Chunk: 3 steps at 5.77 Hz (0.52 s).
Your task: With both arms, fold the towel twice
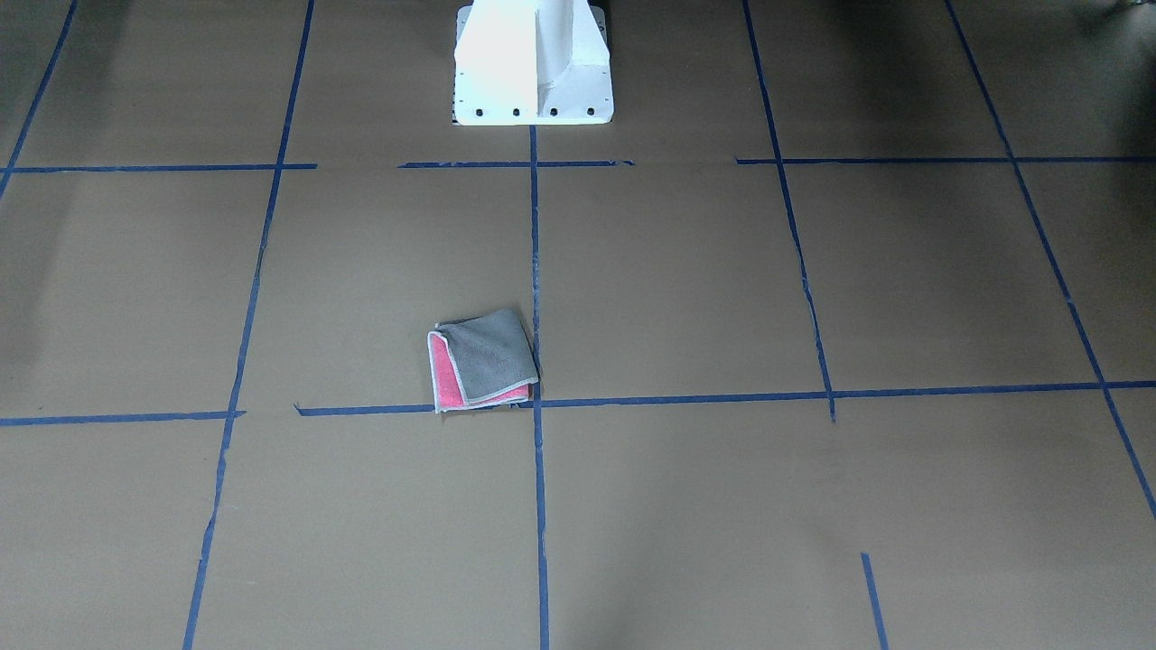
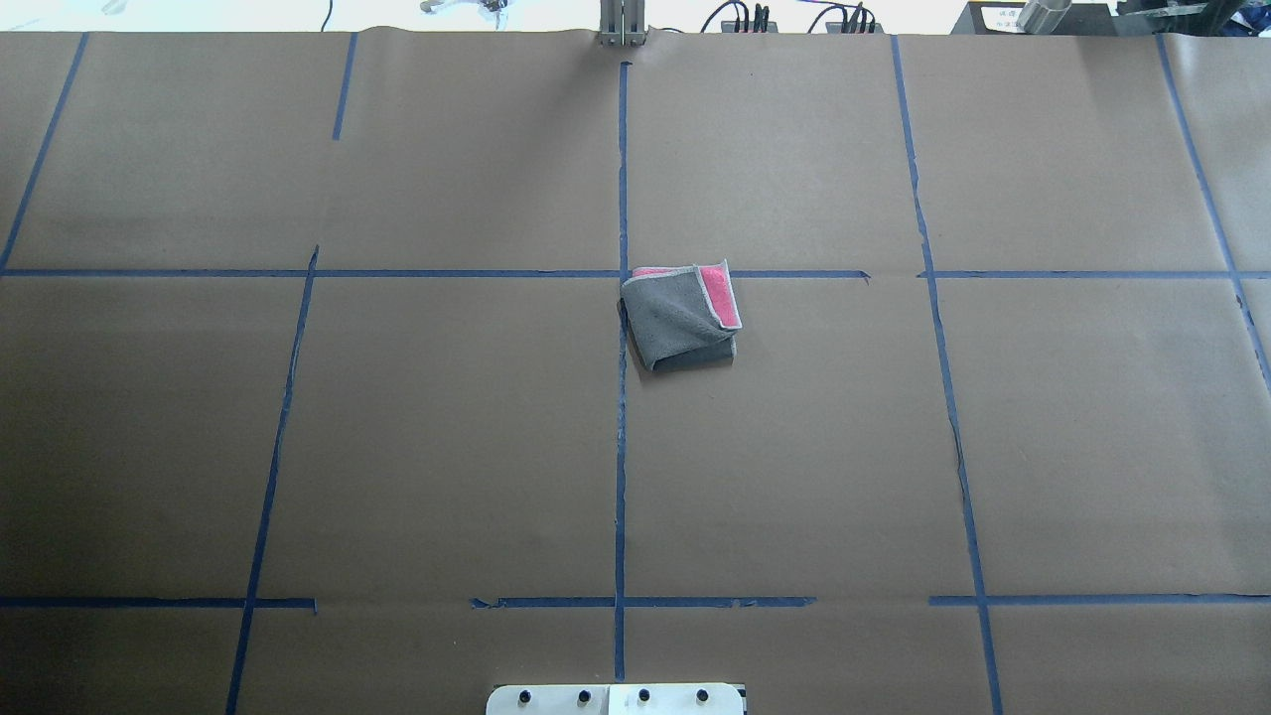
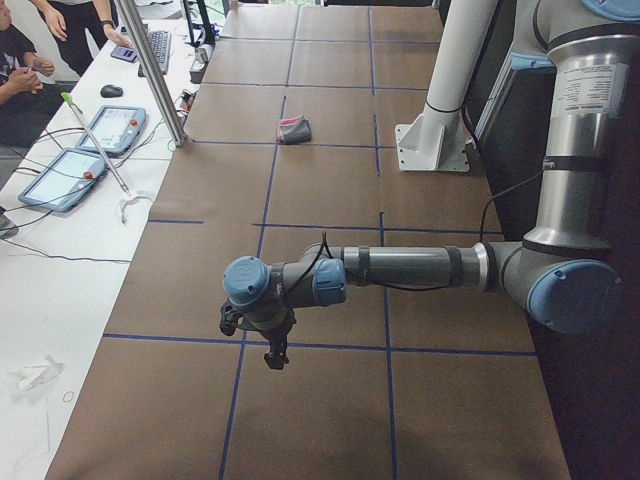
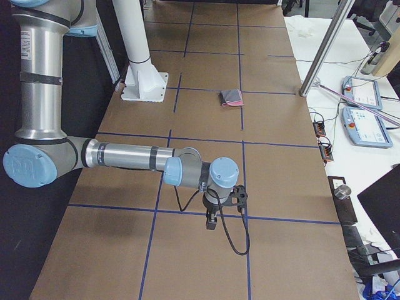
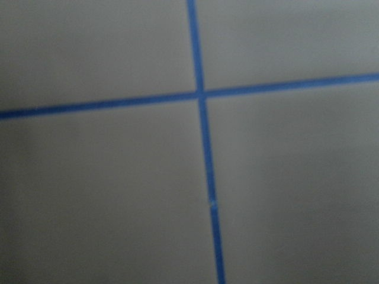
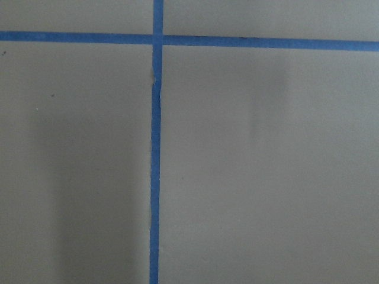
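The towel [image 1: 483, 357] lies folded into a small square near the table's middle, grey face up, with pink layers showing along two edges. It also shows in the overhead view [image 2: 675, 318], the left side view [image 3: 293, 130] and the right side view [image 4: 232, 97]. Neither arm touches it. My left gripper [image 3: 277, 350] points down over the table's left end, far from the towel. My right gripper [image 4: 211, 222] points down over the right end. Both show only in the side views, and both are open. The wrist views show only brown paper and blue tape.
The white pedestal base [image 1: 533, 63] stands at the robot's side of the table. Blue tape lines [image 2: 622, 447] grid the brown paper. A metal pole [image 3: 150, 70] and teach pendants [image 3: 110, 128] stand at the far edge, with operators [image 3: 20, 70] beyond.
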Motion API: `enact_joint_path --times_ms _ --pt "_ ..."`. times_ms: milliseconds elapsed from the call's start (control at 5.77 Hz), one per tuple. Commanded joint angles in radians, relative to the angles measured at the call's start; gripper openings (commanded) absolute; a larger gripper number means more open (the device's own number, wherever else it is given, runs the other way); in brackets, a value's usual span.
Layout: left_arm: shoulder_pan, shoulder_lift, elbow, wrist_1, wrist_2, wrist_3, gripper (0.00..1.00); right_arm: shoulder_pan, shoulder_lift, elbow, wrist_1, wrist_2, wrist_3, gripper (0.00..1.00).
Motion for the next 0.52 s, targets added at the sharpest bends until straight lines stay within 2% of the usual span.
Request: enact_joint_path --times_ms 0,173,346 --pt "-0.03 0.057 0.008 -0.076 0.0 -0.037 1.0 0.001 -0.032 0.016 0.001 -0.001 -0.004 1.0" --pt "-0.034 0.062 -0.019 -0.079 -0.001 -0.148 1.0 0.001 -0.057 0.044 0.001 -0.002 0.003 1.0" --pt "-0.034 0.071 -0.021 -0.08 -0.001 -0.157 1.0 0.001 -0.07 0.056 0.001 -0.002 0.008 1.0"
